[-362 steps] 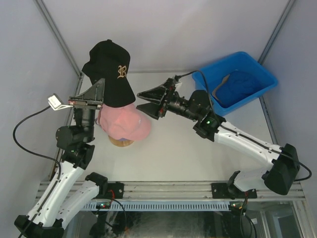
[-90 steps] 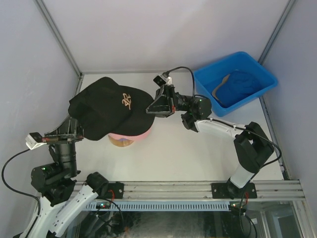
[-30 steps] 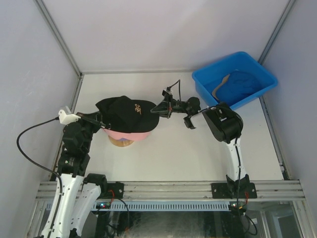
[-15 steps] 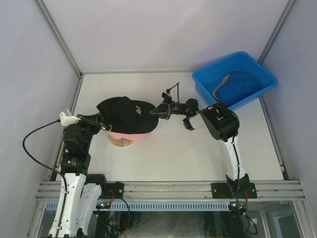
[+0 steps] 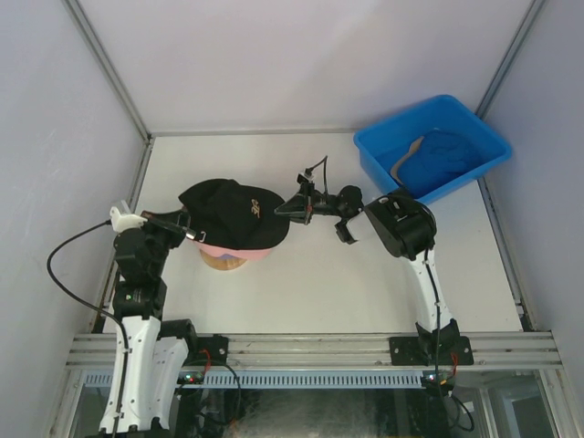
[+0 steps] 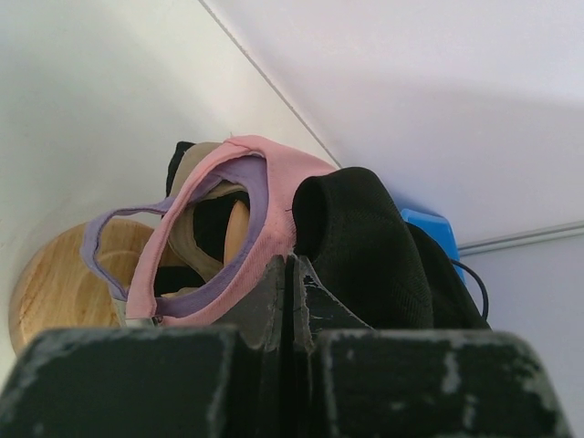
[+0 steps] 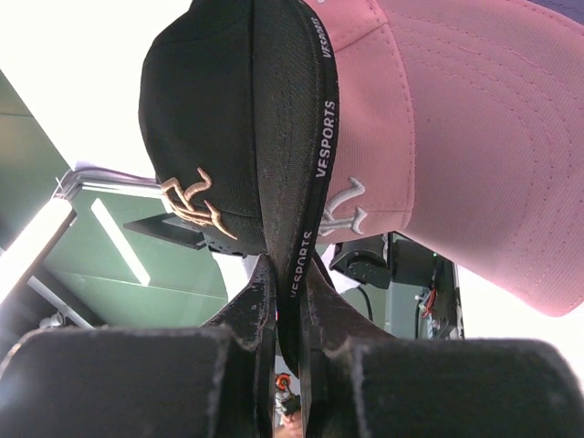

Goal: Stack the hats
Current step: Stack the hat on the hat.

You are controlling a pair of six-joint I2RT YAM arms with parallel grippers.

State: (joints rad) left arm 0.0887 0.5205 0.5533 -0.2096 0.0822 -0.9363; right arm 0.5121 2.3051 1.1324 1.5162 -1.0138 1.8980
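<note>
A black hat (image 5: 230, 210) with a gold logo lies over a pink hat (image 5: 246, 249) on the wooden stand (image 5: 224, 263). My left gripper (image 5: 189, 233) is shut on the black hat's back edge, at the stack's left. My right gripper (image 5: 286, 209) is shut on its brim, at the stack's right. In the left wrist view my left gripper (image 6: 290, 266) pinches the black hat (image 6: 365, 246) beside the pink hat's rim (image 6: 265, 196), with purple (image 6: 114, 228) and tan (image 6: 187, 224) hats nested underneath. In the right wrist view my right gripper (image 7: 290, 272) clamps the black hat (image 7: 228, 100), with the pink hat (image 7: 456, 137) beside it.
A blue bin (image 5: 476, 128) stands at the back right with a blue hat (image 5: 445, 151) in it. Grey walls close in the table on the left, back and right. The right arm's elbow (image 5: 401, 224) hangs above the table's right side.
The black hat has come down onto the pink hat. Both arms have moved down with it, and the left grip is unchanged, but the right gripper has closed.
</note>
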